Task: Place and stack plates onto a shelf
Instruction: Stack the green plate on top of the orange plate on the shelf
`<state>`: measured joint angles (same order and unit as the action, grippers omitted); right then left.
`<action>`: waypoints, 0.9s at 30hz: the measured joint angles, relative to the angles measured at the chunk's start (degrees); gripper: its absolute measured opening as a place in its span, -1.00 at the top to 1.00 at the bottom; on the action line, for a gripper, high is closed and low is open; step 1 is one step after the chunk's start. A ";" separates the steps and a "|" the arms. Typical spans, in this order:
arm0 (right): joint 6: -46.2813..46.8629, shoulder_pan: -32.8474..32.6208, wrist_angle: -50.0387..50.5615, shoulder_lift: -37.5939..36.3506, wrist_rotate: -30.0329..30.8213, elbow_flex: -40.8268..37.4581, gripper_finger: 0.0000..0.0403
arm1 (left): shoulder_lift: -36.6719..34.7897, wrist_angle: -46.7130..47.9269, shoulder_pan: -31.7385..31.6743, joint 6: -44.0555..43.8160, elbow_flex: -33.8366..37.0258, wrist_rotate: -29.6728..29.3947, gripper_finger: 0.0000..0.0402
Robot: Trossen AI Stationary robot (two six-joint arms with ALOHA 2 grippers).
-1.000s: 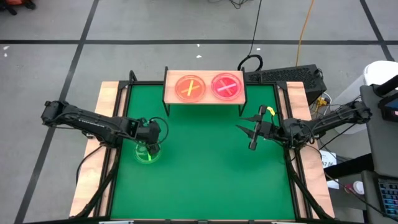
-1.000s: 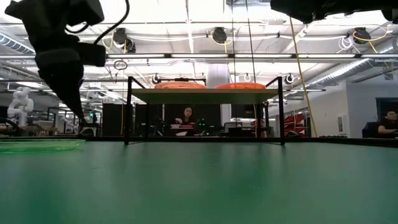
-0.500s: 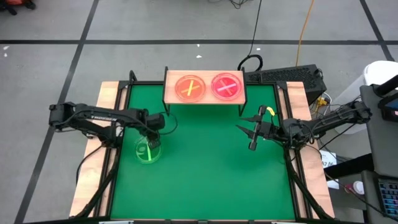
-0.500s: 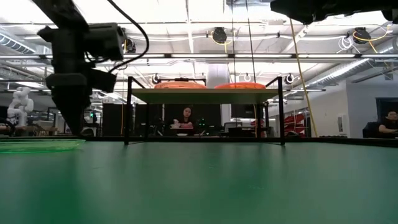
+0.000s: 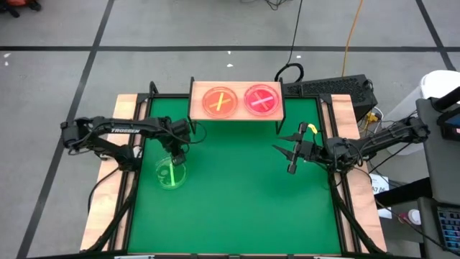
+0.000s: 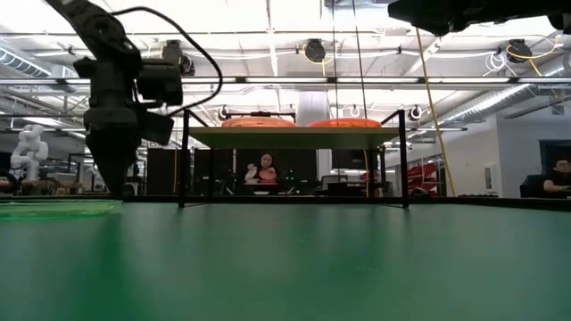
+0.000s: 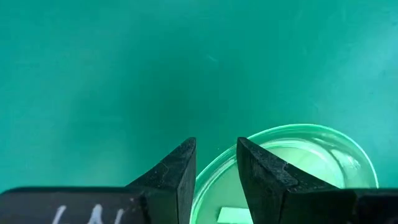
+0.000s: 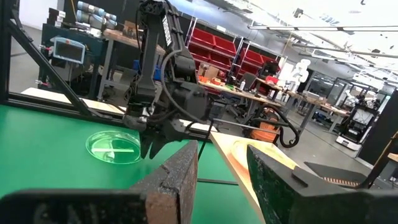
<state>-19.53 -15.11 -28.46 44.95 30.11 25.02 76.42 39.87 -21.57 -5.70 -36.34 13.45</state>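
From above, a green plate (image 5: 171,175) lies flat on the left part of the bench (image 5: 237,208), translucent, with a bright green bar running roughly near-to-far, tipped slightly. The left gripper (image 5: 175,154) hangs just past the plate's far rim, its jaws a narrow gap apart and holding nothing. On the shelf (image 5: 198,109) at the far edge sit two stacks side by side: an orange plate (image 5: 219,101) on the left showing a yellow cross of bars, and a pink plate (image 5: 261,99) on the right with a pale bar slanting across it. The right gripper (image 5: 290,153) waits over the bench's right side, jaws partly open and empty.

At bench level, the green plate (image 6: 55,209) is a thin sliver at far left; the left gripper (image 6: 114,174) points straight down behind it. Both stacks show as low orange humps on the shelf (image 6: 294,136).

From the left wrist, the green plate (image 7: 314,155) lies just beyond the fingertips (image 7: 181,163), which are slightly parted.

From the right wrist, the green plate (image 8: 114,147) lies just left of the left gripper (image 8: 151,144).
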 joint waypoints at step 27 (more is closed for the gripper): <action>0.81 0.11 0.97 0.00 0.13 0.04 0.40 | 5.62 -0.54 -0.81 10.11 -1.73 5.08 0.40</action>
<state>-18.72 -15.00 -27.50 44.95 30.24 25.06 82.04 39.33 -22.37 4.41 -38.06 18.53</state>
